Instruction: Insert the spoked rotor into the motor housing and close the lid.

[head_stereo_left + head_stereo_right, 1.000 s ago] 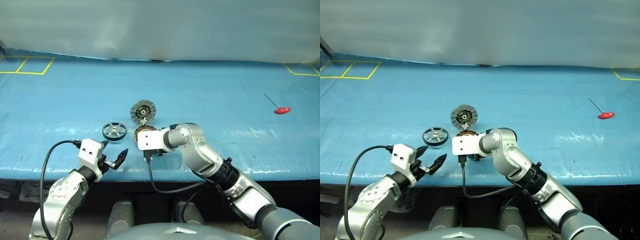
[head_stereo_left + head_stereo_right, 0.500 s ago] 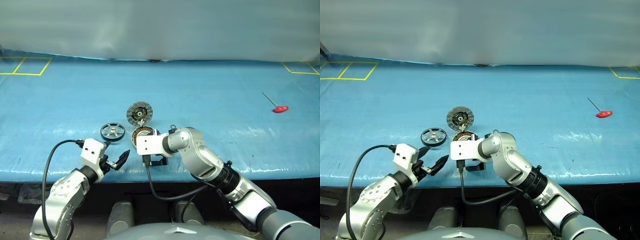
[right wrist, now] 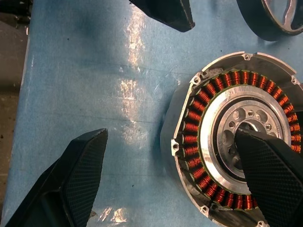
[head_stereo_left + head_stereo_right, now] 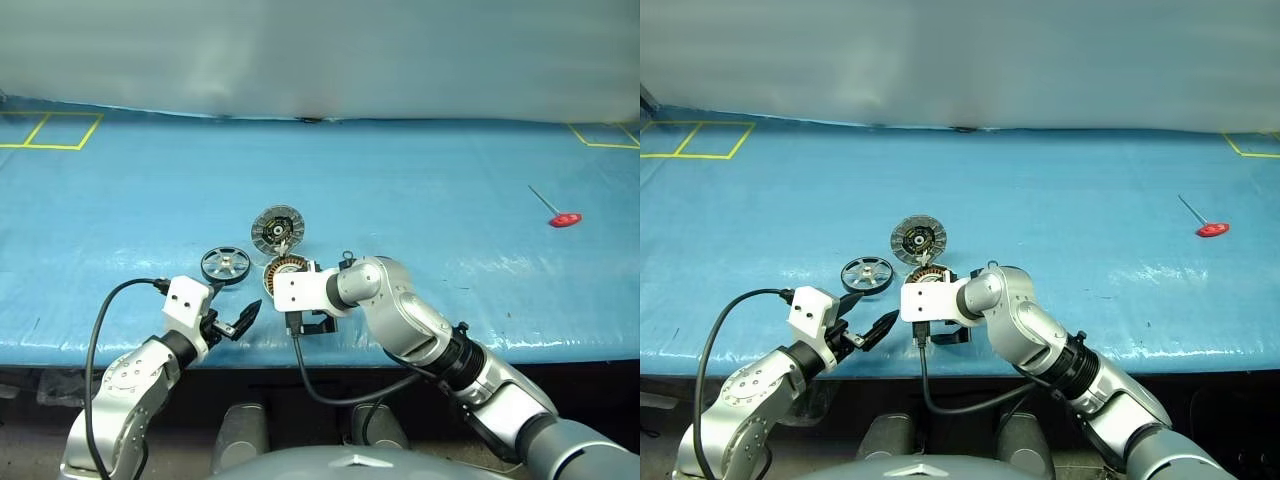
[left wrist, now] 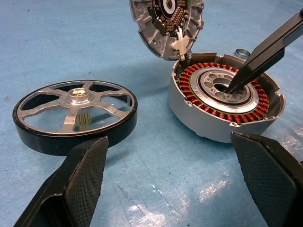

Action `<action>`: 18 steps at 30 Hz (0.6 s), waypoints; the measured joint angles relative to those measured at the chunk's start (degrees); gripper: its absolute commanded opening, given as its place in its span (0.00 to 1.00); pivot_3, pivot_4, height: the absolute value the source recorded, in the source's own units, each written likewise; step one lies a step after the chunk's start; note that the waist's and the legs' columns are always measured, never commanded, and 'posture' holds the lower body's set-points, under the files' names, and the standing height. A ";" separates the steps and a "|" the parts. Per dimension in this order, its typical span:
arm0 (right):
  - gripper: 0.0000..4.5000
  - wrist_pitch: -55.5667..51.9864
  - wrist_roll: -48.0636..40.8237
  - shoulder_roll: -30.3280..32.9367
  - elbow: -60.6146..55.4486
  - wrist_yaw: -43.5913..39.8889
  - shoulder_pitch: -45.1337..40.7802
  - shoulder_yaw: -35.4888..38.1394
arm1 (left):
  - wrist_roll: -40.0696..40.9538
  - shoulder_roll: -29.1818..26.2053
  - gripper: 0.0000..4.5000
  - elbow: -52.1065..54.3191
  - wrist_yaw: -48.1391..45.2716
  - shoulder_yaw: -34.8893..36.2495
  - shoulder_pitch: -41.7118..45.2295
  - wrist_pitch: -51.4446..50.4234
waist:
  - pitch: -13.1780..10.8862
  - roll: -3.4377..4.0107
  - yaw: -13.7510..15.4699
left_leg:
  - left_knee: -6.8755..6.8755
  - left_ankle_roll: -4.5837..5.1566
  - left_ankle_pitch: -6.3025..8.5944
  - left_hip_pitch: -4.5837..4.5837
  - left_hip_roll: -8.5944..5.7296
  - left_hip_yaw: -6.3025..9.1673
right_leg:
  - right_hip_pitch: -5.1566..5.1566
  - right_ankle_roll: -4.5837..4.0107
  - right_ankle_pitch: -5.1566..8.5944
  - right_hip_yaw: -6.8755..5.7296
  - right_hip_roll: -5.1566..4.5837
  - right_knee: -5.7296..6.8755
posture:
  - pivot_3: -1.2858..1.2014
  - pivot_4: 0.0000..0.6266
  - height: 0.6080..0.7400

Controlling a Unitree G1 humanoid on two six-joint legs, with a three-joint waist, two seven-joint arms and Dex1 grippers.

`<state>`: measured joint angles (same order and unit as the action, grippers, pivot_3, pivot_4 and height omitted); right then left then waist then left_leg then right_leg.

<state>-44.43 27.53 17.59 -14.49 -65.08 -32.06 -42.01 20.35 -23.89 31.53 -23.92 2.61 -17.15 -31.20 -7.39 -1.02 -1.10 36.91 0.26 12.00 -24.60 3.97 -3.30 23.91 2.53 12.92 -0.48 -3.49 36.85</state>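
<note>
Left wrist view: the round silver motor housing [image 5: 222, 106] with copper windings sits on the blue desk [image 5: 57, 42], its hinged dark-faced lid [image 5: 165, 23] raised. The black-rimmed, silver-spoked rotor [image 5: 75, 116] lies just beside it. The right hand [image 3: 165, 165] spreads wide, empty, one fingertip [image 5: 246, 71] over the housing's centre; the left hand [image 5: 175, 182] gapes empty too.

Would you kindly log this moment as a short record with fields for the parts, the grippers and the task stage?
rotor: rotor lies flat on the blue table, beside the housing, apart from it
housing: housing empty, copper windings showing
lid: lid hinged open, tilted up
left gripper: left gripper open, holding nothing
right gripper: right gripper open, one finger over the housing's centre
stage: rotor not yet inserted
</note>
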 measured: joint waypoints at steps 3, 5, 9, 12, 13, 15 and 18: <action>0.98 -0.55 -0.78 0.21 -0.03 0.39 -0.36 -0.13 | 0.00 0.00 1.00 0.00 -0.06 -0.05 0.03 -0.02 | -0.04 0.01 0.00 | 0.02 0.00 0.00 -0.01 0.00 0.01 | 0.01 0.00 0.00 0.00 0.00 0.01 | 0.52 0.24 1.00; 0.98 -1.08 -1.07 0.22 -0.14 0.68 -0.47 -0.15 | 0.00 0.00 1.00 0.00 -0.09 -0.20 0.03 -0.03 | -0.05 0.02 0.01 | 0.01 0.00 0.00 -0.01 0.00 0.01 | 0.01 0.01 0.00 -0.01 0.00 0.01 | 0.52 0.24 1.00; 0.98 -1.92 -1.41 0.38 -0.14 1.86 -0.63 -0.16 | 0.01 0.00 1.00 0.00 -0.20 -0.48 0.03 -0.05 | -0.06 0.02 -0.01 | 0.01 0.00 0.00 -0.07 0.00 0.00 | 0.06 0.00 0.00 0.00 0.00 0.01 | 0.52 0.24 1.00; 0.98 -2.34 -1.89 0.59 -0.12 2.67 -0.82 -0.19 | 0.02 -0.01 1.00 0.00 -0.29 -0.51 0.02 -0.05 | -0.09 0.03 0.08 | 0.01 0.00 0.00 -0.10 0.00 0.01 | 0.08 0.00 0.00 -0.01 0.00 0.01 | 0.52 0.24 1.00; 0.98 -2.38 -2.05 0.67 -0.10 2.88 -0.86 -0.20 | 0.02 -0.03 1.00 0.00 -0.31 -0.51 0.02 -0.05 | -0.10 0.03 0.10 | 0.01 0.00 0.00 -0.10 0.00 0.00 | 0.08 0.00 0.00 -0.01 0.00 0.01 | 0.52 0.24 1.00; 0.98 -2.42 -2.40 0.83 -0.05 3.22 -0.99 -0.20 | 0.02 -0.04 1.00 0.00 -0.37 -0.51 0.02 -0.05 | -0.12 0.02 0.14 | 0.01 0.00 0.00 -0.10 0.00 0.00 | 0.08 0.00 0.00 -0.01 0.00 0.01 | 0.52 0.24 1.00; 0.98 -2.52 -3.50 1.06 -0.03 3.86 -1.23 -0.12 | 0.02 -0.04 1.00 0.00 -0.41 -0.51 0.01 -0.05 | -0.19 0.02 0.21 | 0.02 0.00 0.00 -0.10 0.00 0.00 | 0.08 0.00 0.00 -0.01 0.00 0.01 | 0.52 0.24 1.00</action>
<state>-46.95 24.03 18.65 -14.52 -61.22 -33.29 -42.13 20.37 -23.93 31.53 -24.33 2.10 -17.15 -31.24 -7.59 -1.00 -0.90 36.93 0.26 12.00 -24.70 3.96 -3.30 24.00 2.53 12.92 -0.49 -3.50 36.86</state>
